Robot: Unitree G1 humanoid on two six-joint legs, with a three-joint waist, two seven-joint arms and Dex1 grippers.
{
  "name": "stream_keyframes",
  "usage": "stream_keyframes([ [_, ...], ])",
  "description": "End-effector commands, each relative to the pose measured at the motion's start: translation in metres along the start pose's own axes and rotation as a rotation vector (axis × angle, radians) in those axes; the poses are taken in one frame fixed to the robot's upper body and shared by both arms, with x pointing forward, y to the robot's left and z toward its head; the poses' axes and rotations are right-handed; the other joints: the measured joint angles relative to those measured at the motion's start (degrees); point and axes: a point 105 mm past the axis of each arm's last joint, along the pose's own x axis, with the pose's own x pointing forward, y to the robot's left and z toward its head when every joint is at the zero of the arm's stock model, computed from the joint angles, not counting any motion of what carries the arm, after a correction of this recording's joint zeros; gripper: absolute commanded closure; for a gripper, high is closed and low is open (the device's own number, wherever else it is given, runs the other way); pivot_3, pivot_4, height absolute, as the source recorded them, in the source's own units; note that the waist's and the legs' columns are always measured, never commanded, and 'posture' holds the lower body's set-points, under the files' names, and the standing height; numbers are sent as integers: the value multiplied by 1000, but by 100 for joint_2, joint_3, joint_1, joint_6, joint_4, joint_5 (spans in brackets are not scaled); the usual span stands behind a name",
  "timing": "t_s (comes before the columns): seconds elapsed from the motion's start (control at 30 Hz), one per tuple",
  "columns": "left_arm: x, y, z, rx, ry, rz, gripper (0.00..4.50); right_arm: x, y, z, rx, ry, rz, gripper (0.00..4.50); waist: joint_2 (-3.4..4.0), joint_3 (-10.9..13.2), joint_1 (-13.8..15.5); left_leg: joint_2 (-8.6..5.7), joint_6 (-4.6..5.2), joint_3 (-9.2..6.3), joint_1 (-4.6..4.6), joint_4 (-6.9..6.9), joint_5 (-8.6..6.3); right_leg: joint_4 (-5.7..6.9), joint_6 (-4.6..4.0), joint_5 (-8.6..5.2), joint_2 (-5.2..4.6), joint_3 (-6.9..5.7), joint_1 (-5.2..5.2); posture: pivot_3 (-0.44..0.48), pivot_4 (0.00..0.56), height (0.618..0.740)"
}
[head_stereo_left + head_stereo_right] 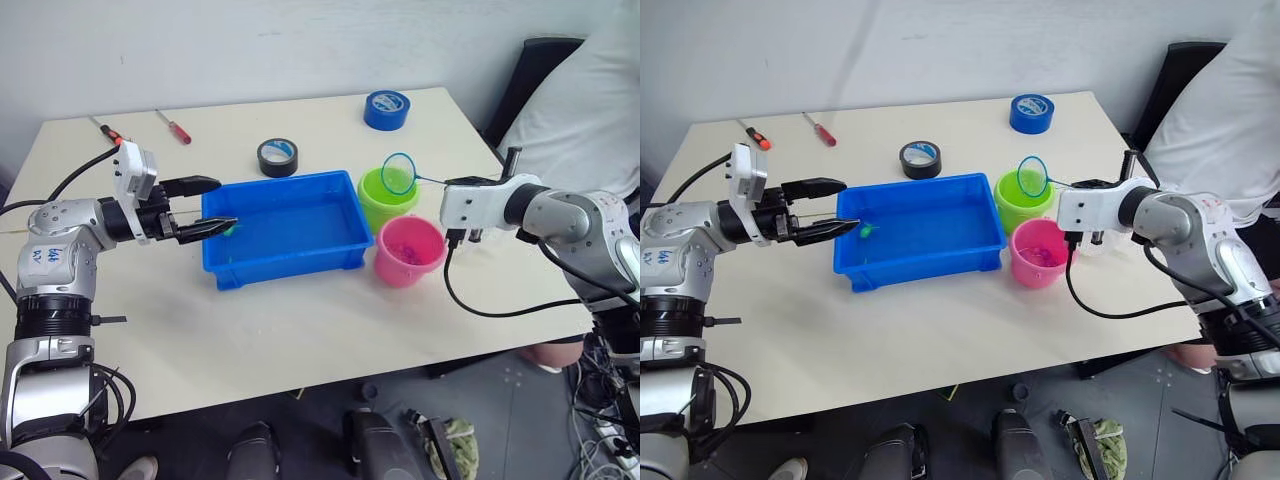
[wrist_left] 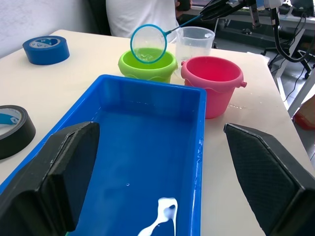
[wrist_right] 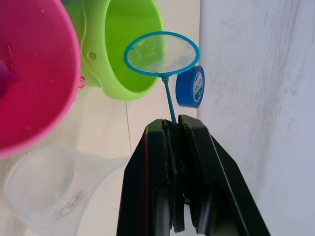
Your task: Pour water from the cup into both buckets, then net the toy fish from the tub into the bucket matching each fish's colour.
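On the pale table I've got my right pincer clamped on the net over the green bucket, pink fish already in the pink bucket, left pincer spread empty at the tub, one green fish seemingly left.

the cup is partly hidden behind the right end effector.

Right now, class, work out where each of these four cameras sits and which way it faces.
Left eye: on the head, looking down over both arms at the tub.
Right eye: beside it, same scene.
Left wrist: between the open left gripper fingers, facing along the tub to the green bucket, pink bucket and cup.
Right wrist: along the right gripper, shut on the net.
All share both buckets.
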Motion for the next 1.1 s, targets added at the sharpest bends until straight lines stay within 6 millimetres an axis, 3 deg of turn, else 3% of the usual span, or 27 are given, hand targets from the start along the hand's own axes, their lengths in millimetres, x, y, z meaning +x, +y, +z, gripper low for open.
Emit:
stream_keyframes([
  [0.03,-5,2,12,48,-9,8,83,-6,-16,4,-17,-18,-65,4500,0,0,1,0,0,0,0,0,0,1,0,0,0,0,0,0,150,731],
  [0.13,-18,7,14,54,-3,63,83,-13,-42,23,106,-87,-134,4500,0,0,-14,0,-1,0,0,1,0,1,0,0,0,1,0,0,150,731],
  [0.27,-44,16,13,53,14,166,83,-12,-55,48,353,-203,-102,4500,1,1,-57,7,-4,1,2,0,2,11,0,0,6,5,-5,0,150,731],
  [0.43,-81,21,2,35,47,309,83,3,-39,82,606,-346,88,4500,1,0,-50,9,4,-3,4,1,-2,11,-1,0,4,-1,2,0,150,731],
  [0.5,-94,17,-5,20,62,339,83,11,-21,99,684,-392,215,4500,1,0,-22,8,10,-1,1,2,-6,10,-1,0,2,-2,0,0,150,731],
  [0.6,-108,10,-9,8,75,374,83,22,1,115,720,-406,344,4500,0,0,-10,8,11,-1,-1,2,-6,11,-1,-1,0,-2,-4,0,150,731],
  [0.8,-127,-3,-13,-8,100,417,83,45,26,142,661,-428,474,4500,-2,-1,-4,6,25,-3,-1,2,-14,12,-3,-1,-4,-6,-4,0,150,731],
  [1.1,-122,-18,-28,-18,161,392,83,78,45,181,493,-476,516,4500,-3,-2,-36,7,20,-3,-1,-1,-16,12,-7,-3,-3,-9,-6,0,150,731],
])
